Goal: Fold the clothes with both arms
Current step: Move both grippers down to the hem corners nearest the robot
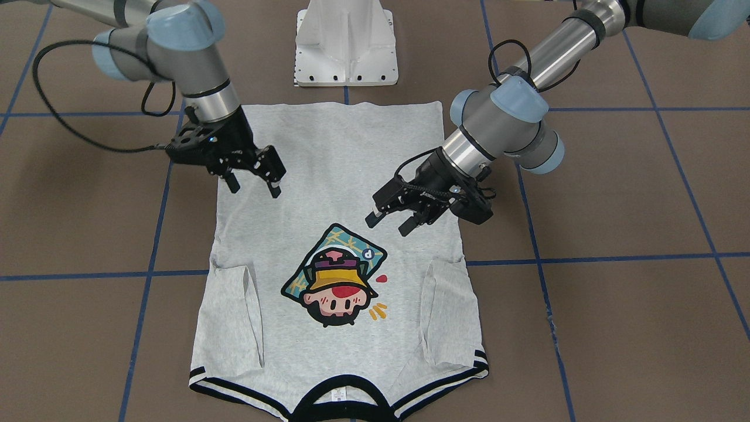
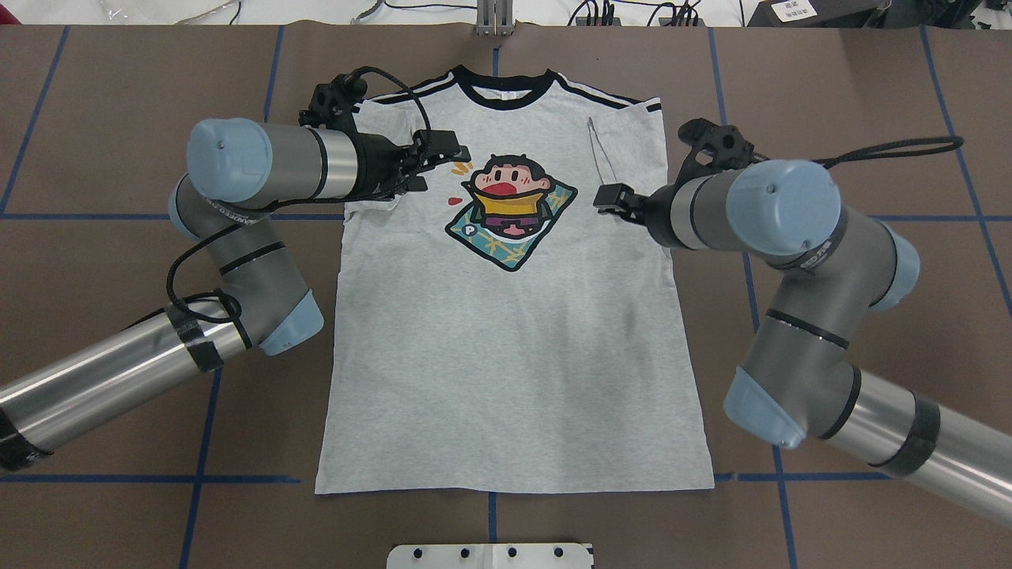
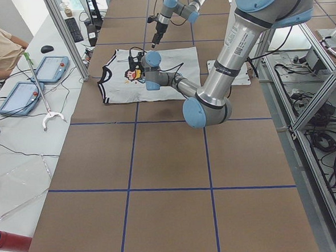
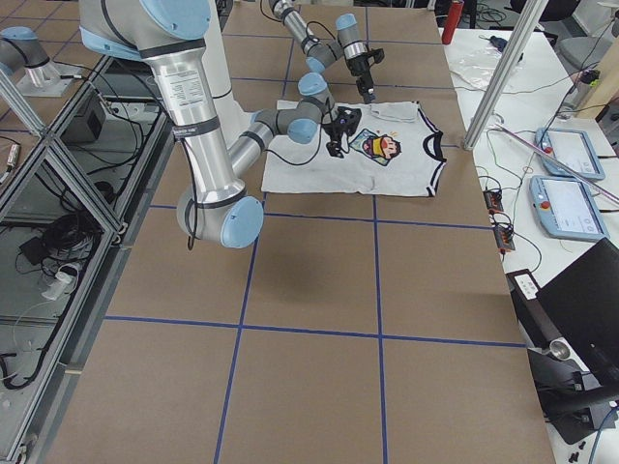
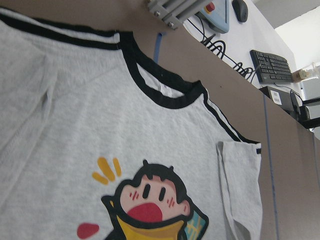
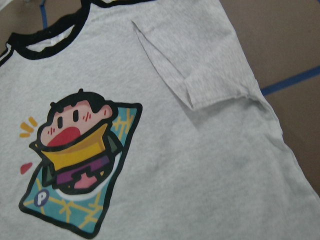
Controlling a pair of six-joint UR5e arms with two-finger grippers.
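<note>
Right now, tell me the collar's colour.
Black collar on the grey T-shirt; clearest in the left wrist view.

**Surfaces as I read them from the console**

The T-shirt (image 2: 506, 356) is soft, matt, heathered knit cloth. Its collar (image 5: 160, 92) is black ribbing, and the print (image 6: 75, 165) looks smooth and flat. My desk (image 1: 615, 193) is matt brown, lined with blue tape (image 1: 586, 258). On the left arm (image 2: 87, 379) and right arm (image 2: 949, 446) the bare tubes are satin metal, the caps (image 1: 518, 99) smooth blue plastic, and the fingers (image 1: 274, 189) matt black.
</note>
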